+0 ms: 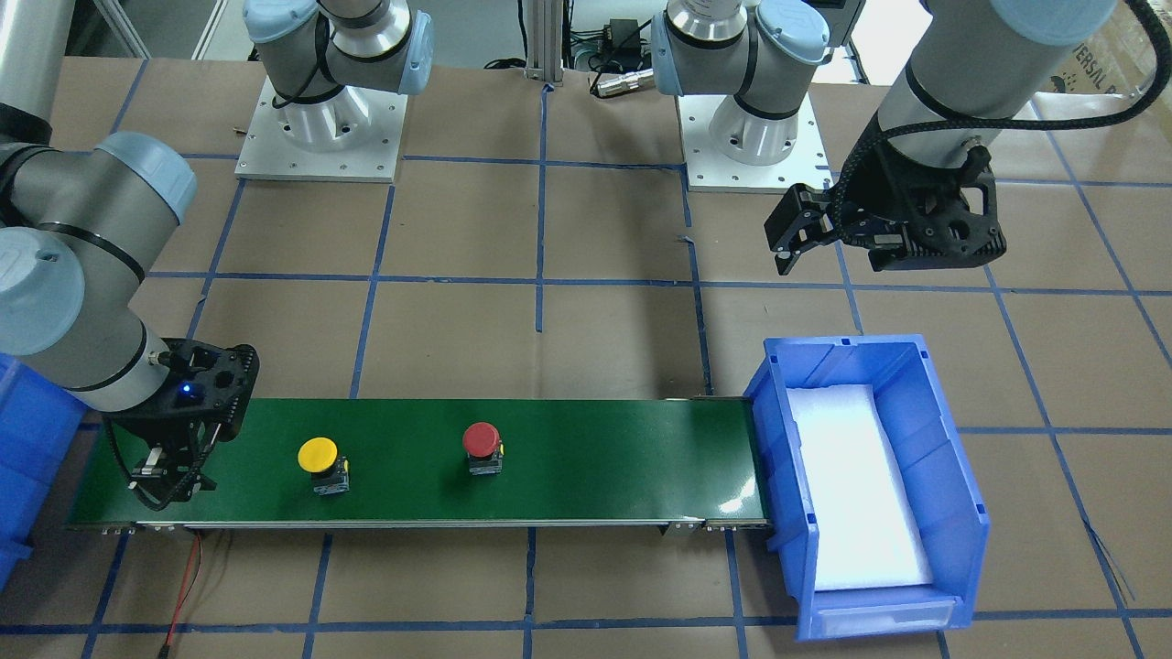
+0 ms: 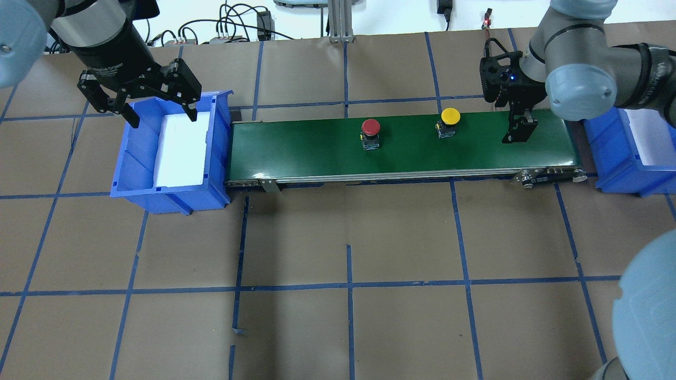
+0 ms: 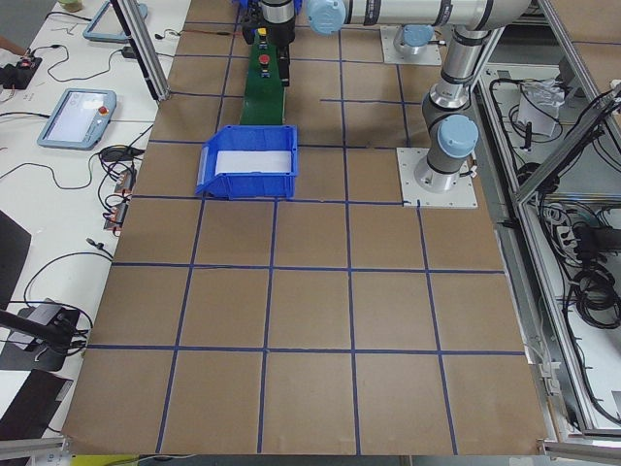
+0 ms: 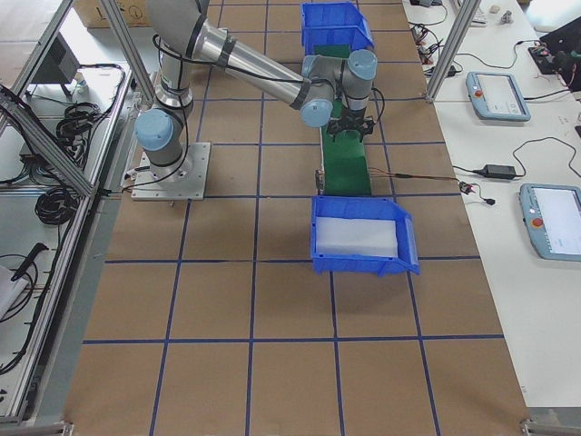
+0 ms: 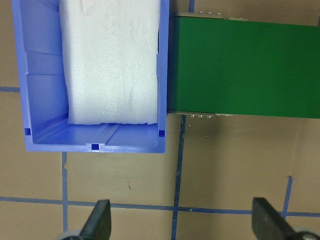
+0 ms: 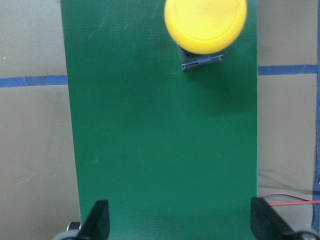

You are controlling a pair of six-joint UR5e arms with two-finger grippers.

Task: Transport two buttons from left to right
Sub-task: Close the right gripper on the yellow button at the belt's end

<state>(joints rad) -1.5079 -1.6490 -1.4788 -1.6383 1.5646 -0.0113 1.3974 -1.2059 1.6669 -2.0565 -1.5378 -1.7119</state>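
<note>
Right gripper (image 2: 520, 132) open, empty — yellow button (image 2: 450, 117) just ahead on belt (image 2: 317, 153), red button (image 2: 370, 128) beyond, likely belt-fed toward this gripper.

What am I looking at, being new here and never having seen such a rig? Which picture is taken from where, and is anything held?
These are two robot arms fixed to a brown table. Each ends in a two-finger tool. Two pictures look down on the table, one from behind the robot and one from across it. Two are taken from the table's ends, and two come from cameras on the wrists. A green belt runs from one blue bin to a second blue bin. On the belt stand a red button and a yellow button. The left tool hangs open near the first bin, which is lined with foam. The right tool hangs open over the belt's other end, near the yellow button. Neither holds anything.
</note>
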